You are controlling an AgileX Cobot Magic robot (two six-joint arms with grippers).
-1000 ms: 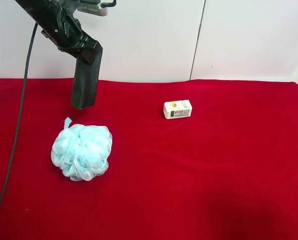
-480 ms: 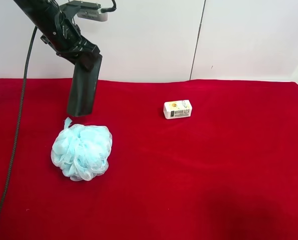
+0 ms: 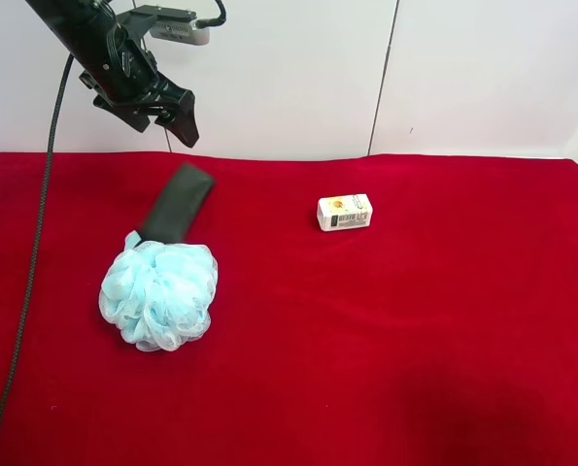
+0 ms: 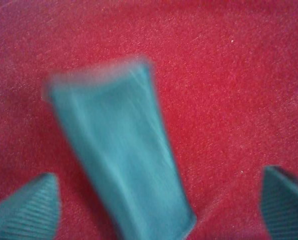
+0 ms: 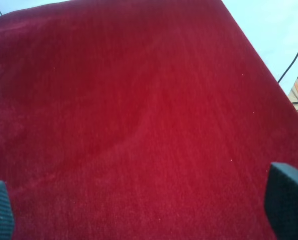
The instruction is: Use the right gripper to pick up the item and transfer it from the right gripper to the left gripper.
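The item (image 3: 177, 203), a dark flat elongated case, is falling toward the red cloth beside the light-blue pouf (image 3: 158, 293). The left wrist view shows it blurred (image 4: 118, 150) below and between my left fingers. My left gripper (image 3: 175, 115), on the arm at the exterior high view's left, hangs open and empty above the item. My right gripper (image 5: 143, 205) is open and empty over bare red cloth; it is out of the exterior high view.
A small white printed box (image 3: 344, 212) stands on the red cloth (image 3: 415, 320) to the right of the item. A black cable (image 3: 38, 223) hangs down at the left edge. A white wall stands behind the table.
The item hung upright from my shut left gripper before. The gripper has now opened and the item is falling toward the cloth beside the pouf.
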